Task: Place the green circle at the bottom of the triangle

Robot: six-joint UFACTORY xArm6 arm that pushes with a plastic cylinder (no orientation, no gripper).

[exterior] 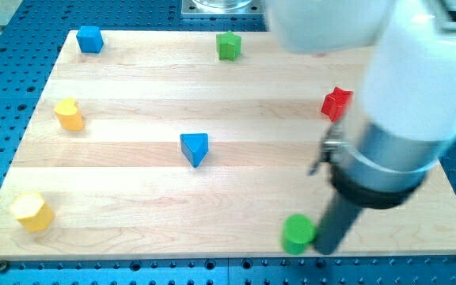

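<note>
The green circle (298,233) is a round green block near the board's bottom edge, right of centre. The blue triangle (195,148) lies in the middle of the board, up and to the left of it. My tip (325,248) is the lower end of the dark rod and stands right beside the green circle on its right side, touching or almost touching it. The white and grey arm body fills the view's right and hides part of the board there.
A blue block (90,39) sits at the top left and a green star-like block (229,45) at the top centre. A red star block (336,103) is at the right, a yellow heart (68,114) at the left, a yellow hexagon (32,210) at the bottom left.
</note>
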